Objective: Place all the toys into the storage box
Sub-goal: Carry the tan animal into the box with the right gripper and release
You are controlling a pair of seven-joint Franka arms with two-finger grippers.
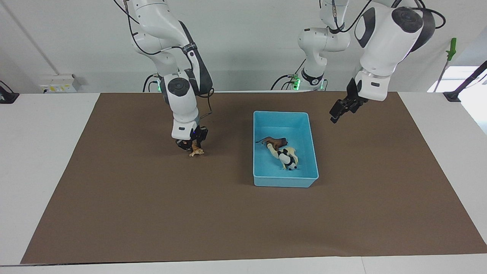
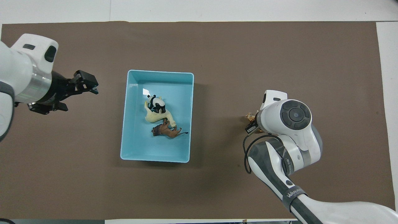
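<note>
Right arm: bent steeply down from its base, wrist vertical, its tool (image 1: 190, 146) low over the brown mat (image 1: 152, 213), toward the right arm's end of the surface.
Right tool: fingers clamped on the orange tiger (image 1: 196, 151), whose legs hung just above the mat or touched it; I cannot tell which.
Left arm: raised high, forearm angled down, its tool (image 1: 339, 110) in the air over bare mat beside the box, toward the left arm's end.
Left tool: fingers wide open, holding nothing.
Storage box (image 1: 262, 177): light blue tray on the mat, between the two tools.
In the box: brown lion (image 1: 277, 142) nearest the robots, cream llama-like figure (image 1: 281, 153) lying against it, panda (image 1: 288, 161) on top of the llama's body.
Surface (image 1: 42, 152): white, showing around the mat.
</note>
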